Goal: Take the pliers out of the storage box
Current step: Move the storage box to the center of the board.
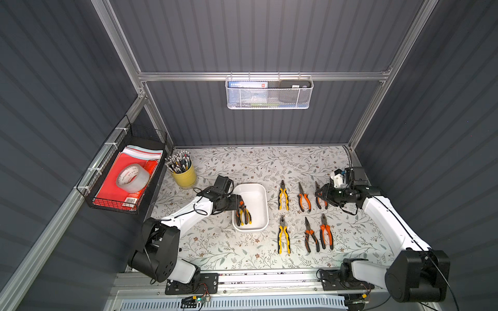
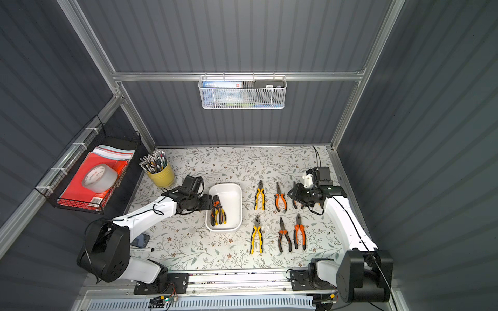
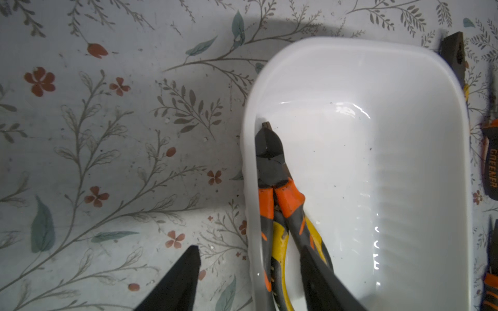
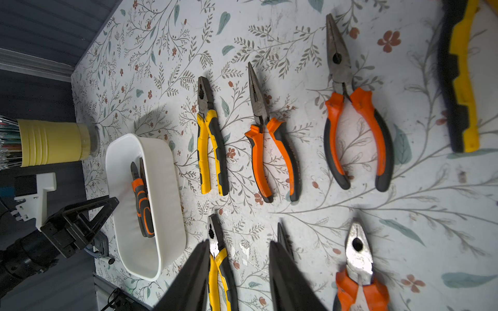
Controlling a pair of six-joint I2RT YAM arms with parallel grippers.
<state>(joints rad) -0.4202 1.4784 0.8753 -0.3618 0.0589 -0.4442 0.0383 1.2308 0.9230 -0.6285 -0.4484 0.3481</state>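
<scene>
the floral-patterned tabletop (image 1: 215,167) is seen in both top views, with the shallow white plastic storage box (image 1: 257,196) set left of centre. seven pliers with dark metal jaws and orange or yellow handles (image 1: 304,200) are laid in two rows just to the right of it, so the task is judged well advanced but not finished. the black right gripper (image 1: 320,196) is held over the end of the far row, its jaws apart and empty. the black left gripper (image 1: 241,206) hangs over the box's left wall, where two tools are found: orange-and-black-handled pliers (image 3: 277,188) lying across yellow-and-black-handled pliers (image 3: 280,242). in the left wrist view its jaws are seen apart, one finger (image 3: 183,274) outside the wall and the other inside over the handles; whether anything is pressed yet cannot be told. the step in hand is judged to be the grasp of the upper tool. the outer finger is best brought inside the wall before the jaws are closed and the tool is lifted clear.
</scene>
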